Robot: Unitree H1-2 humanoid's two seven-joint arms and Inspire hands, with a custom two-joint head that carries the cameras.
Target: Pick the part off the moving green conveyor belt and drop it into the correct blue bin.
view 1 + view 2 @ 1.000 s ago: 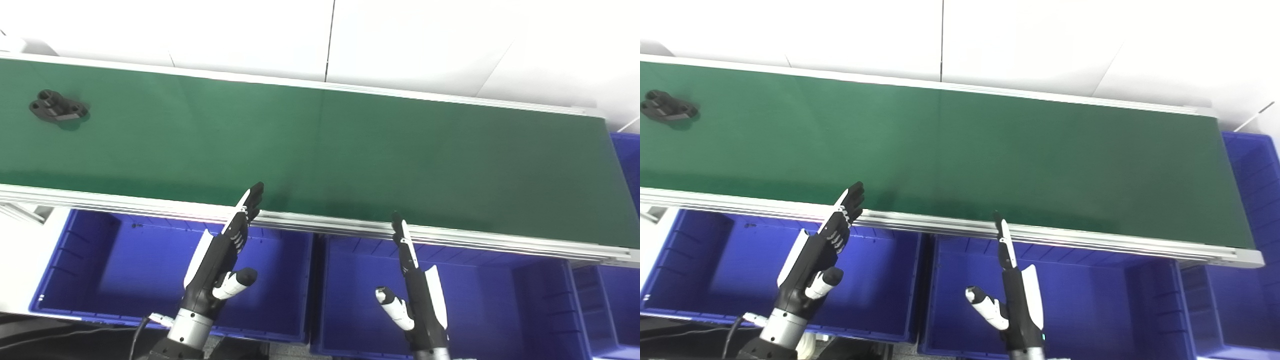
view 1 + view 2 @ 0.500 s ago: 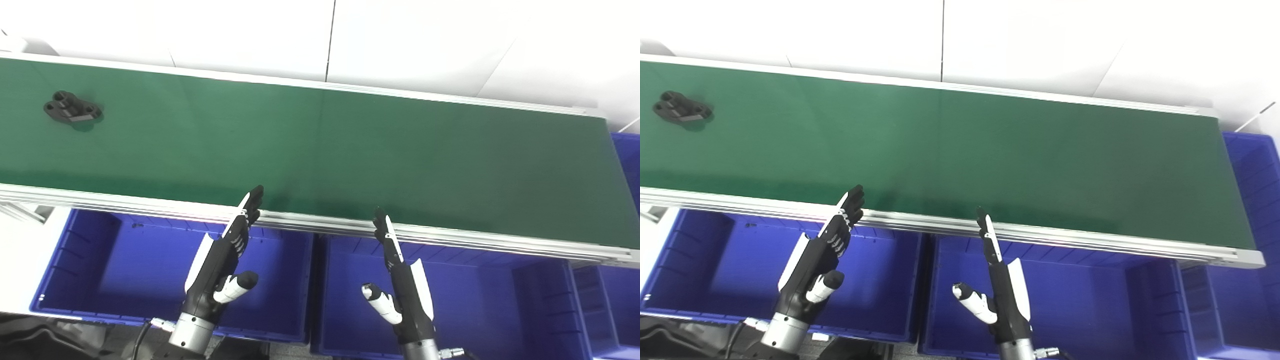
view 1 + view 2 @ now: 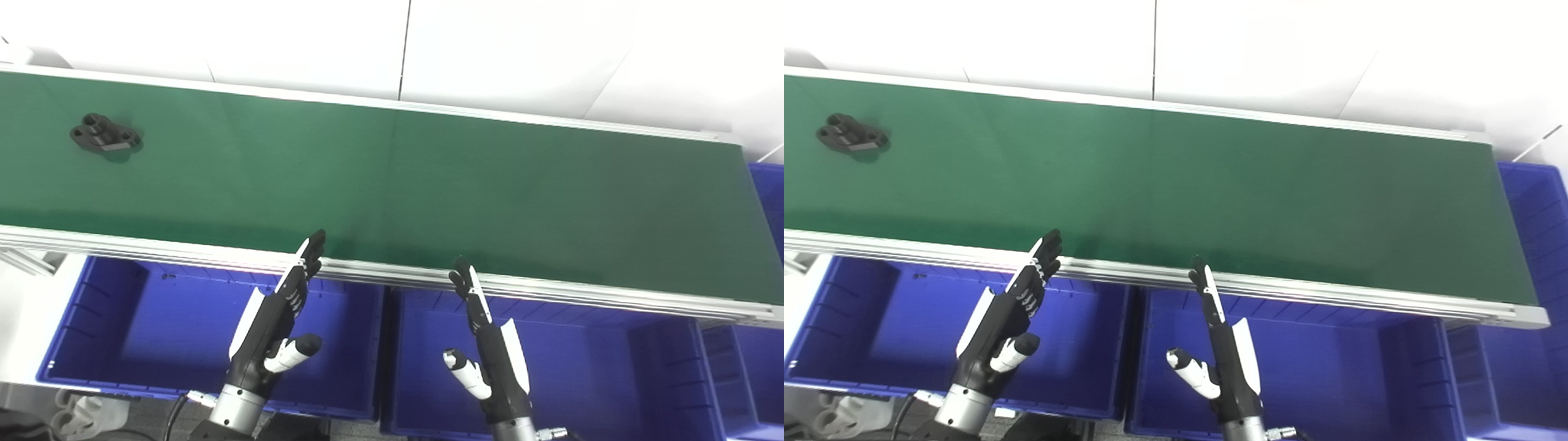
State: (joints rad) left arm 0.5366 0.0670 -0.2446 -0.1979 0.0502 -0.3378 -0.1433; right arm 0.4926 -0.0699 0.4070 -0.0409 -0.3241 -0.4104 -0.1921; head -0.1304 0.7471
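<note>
A small black part point(image 3: 105, 133) with two round holes lies on the green conveyor belt point(image 3: 429, 184) at its far left. My left hand point(image 3: 275, 318) is open, fingers stretched flat toward the belt's near rail, above the left blue bin point(image 3: 153, 324). Over the middle blue bin point(image 3: 582, 367) my right hand point(image 3: 487, 349) is open too, with its fingers straight and its thumb out to the left. Neither hand holds anything. Both are far to the right of the part.
The belt's aluminium rail point(image 3: 551, 288) runs between my hands and the belt surface. A third blue bin point(image 3: 768, 184) sits past the belt's right end. White wall panels stand behind the belt.
The black part has ridden the belt to the right. My right hand has shifted left. My left hand has barely moved.
</note>
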